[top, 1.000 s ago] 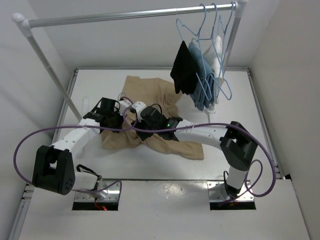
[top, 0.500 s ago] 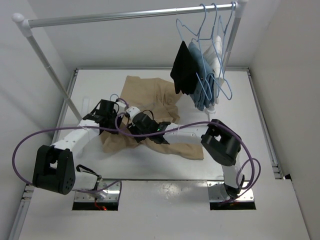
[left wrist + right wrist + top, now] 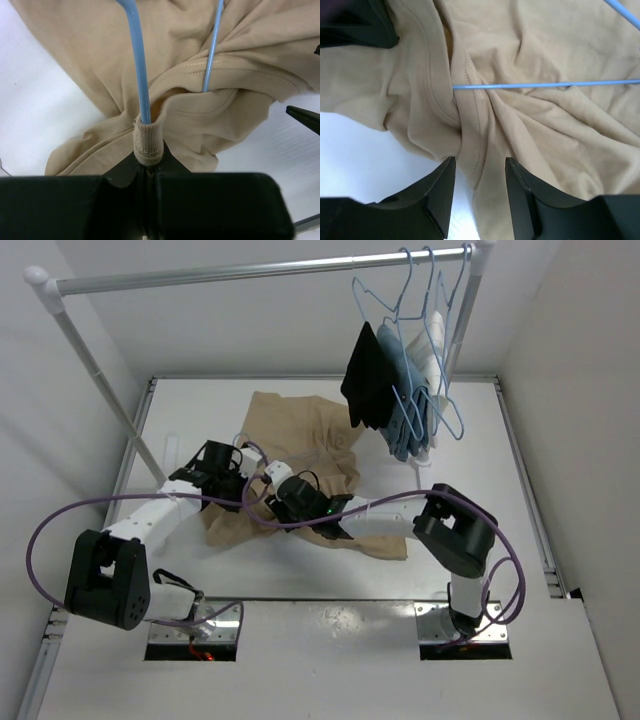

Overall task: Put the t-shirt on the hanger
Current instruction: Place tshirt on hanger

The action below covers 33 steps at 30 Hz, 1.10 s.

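Your t-shirt [image 3: 300,430] lies crumpled on the white table [image 3: 480,470], left of centre. The pale-blue wire hanger [image 3: 141,75] rests on it, with one wire passing under the collar seam. Your left gripper [image 3: 148,162] is clamped on the hanger's wire, with a fold of ribbed collar pinched in alongside it. Your right gripper [image 3: 480,165] is just beside it, jaws apart, straddling a ridge of collar fabric. Behind, a rail [image 3: 250,270] carries hangers bearing black, blue and white garments [image 3: 395,410].

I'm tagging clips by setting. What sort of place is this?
Likely a robot laundry test cell: plain white walls, a clothes rail with hung garments, and a tan t-shirt on a white table.
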Available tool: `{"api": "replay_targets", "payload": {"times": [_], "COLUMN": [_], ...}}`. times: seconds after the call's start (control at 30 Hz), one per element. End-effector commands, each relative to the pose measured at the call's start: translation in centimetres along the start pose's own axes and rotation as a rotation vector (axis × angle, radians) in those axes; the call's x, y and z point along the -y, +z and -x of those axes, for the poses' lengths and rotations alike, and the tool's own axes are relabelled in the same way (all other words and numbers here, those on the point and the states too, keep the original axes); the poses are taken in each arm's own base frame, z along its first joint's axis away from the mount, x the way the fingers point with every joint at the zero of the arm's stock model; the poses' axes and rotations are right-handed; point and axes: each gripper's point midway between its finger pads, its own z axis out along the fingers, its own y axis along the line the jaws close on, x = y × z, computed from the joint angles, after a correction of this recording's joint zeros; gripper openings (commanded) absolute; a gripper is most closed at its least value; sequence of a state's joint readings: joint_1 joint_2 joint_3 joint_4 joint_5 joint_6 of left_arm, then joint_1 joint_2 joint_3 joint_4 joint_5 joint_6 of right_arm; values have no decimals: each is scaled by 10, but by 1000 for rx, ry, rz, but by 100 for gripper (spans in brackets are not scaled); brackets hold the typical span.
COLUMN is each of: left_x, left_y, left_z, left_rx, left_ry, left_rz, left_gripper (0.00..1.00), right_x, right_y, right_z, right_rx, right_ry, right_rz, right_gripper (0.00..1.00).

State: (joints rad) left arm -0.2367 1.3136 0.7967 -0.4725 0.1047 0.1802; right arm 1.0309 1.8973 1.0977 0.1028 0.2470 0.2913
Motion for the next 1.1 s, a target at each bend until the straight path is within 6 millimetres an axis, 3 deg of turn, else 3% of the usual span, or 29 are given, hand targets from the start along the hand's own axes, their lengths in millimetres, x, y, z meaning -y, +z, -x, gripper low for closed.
{"api": "replay_targets", "payload": {"times": [0.0, 0.13, 0.17, 0.3, 0.43, 0.57, 0.77, 0.9, 0.93, 1.0, 1.03, 1.07], "left_x": [-1, -1, -2, -3, 1, 2, 1, 3, 3, 3, 4, 4], "left_y": [-26, -26, -26, -24, -24, -26, -29, -27, -27, -27, -27, -27], "left_z": [81, 81, 81, 76, 77, 81, 83, 79, 79, 79, 80, 80], "left_rx": [286, 286, 286, 273, 279, 290, 299, 293, 293, 293, 296, 296], "left_ry": [45, 45, 56, 64, 67, 69, 80, 80, 89, 89, 101, 101], "left_rz": [-19, -19, -17, -8, -29, -37, -33, -44, -43, -43, -52, -52], "left_gripper": [0, 0, 0, 0, 0, 0, 0, 0, 0, 0, 0, 0], "right_x": [9, 13, 14, 15, 9, 0, -3, 9, 10, 17, 17, 14], "right_y": [-10, -8, -12, -41, -65, -78, -90, -97, -98, -80, -77, -73], "right_z": [-91, -81, -71, -14, 31, 55, 63, 78, 90, 67, 74, 66], "right_rx": [-278, -268, -226, -23, 80, 157, 212, 233, 239, 108, 103, 76], "right_ry": [-46, -62, -55, 16, 41, 58, 110, 123, 115, 74, 73, 66], "right_rz": [-21, -74, -94, -66, -1, 59, 85, 35, 24, -41, -51, -36], "right_gripper": [45, 45, 46, 69, 72, 74, 83, 89, 89, 89, 89, 89]}}
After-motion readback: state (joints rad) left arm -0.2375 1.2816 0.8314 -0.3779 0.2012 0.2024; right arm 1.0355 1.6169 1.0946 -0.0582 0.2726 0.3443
